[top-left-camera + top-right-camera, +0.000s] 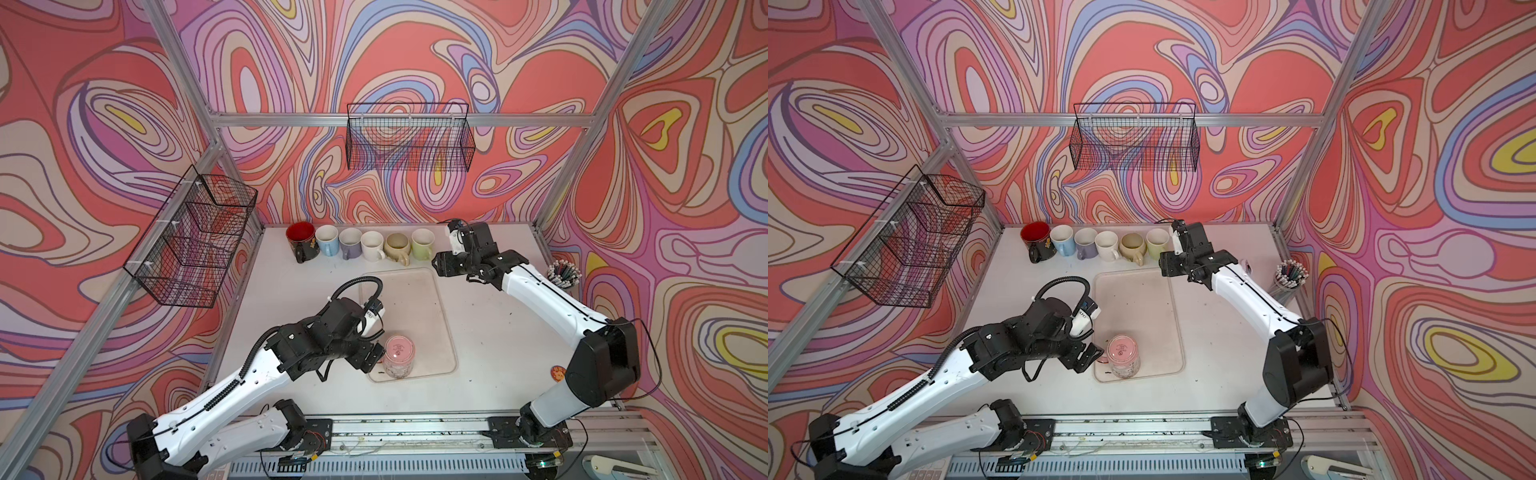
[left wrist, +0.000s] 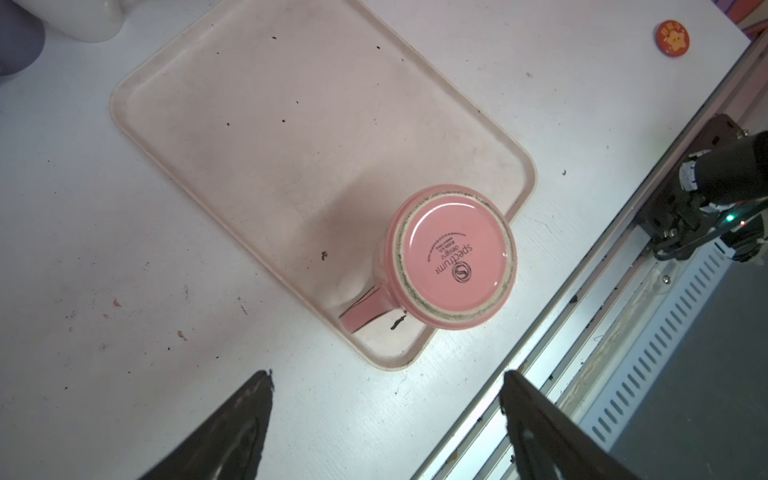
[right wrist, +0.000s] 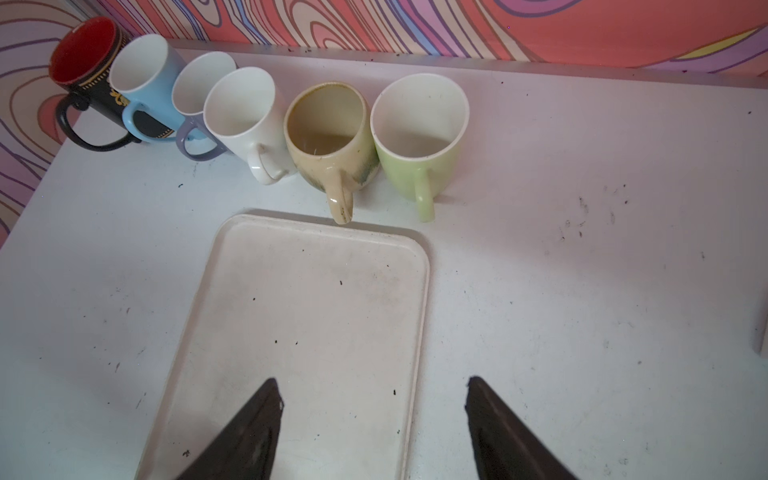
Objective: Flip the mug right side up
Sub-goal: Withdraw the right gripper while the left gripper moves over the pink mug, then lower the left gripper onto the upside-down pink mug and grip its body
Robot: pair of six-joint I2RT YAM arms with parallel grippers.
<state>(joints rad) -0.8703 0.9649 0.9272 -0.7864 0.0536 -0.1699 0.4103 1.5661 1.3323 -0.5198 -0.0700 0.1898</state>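
**Q:** How do the fingers stand?

**A:** The left fingers [image 2: 237, 428] are spread apart and empty. They sit just short of the pink glazed ceramic mug [image 1: 398, 356], on its 9 o'clock side in a top view. The right fingers [image 3: 249, 432] are also apart and empty, above the 12 o'clock end of the pale beige rectangular plastic tray [image 1: 415, 307].

**Q:** Where is the mug, and how does it lie?

**A:** It stands in the tray's 7 o'clock corner, on the white table [image 1: 498, 332]. Its long axis is vertical, with the mouth down on the tray and the stamped base facing up. The handle points to about 9 o'clock, toward the left fingers.

**Q:** How far along is the task?

**A:** Judged at the approach: nothing is gripped and the mug is not yet turned. Grasping, lifting, inverting and setting down all remain. The row of six upright mugs [image 1: 372, 246] at the table's 12 o'clock edge is well apart from it.
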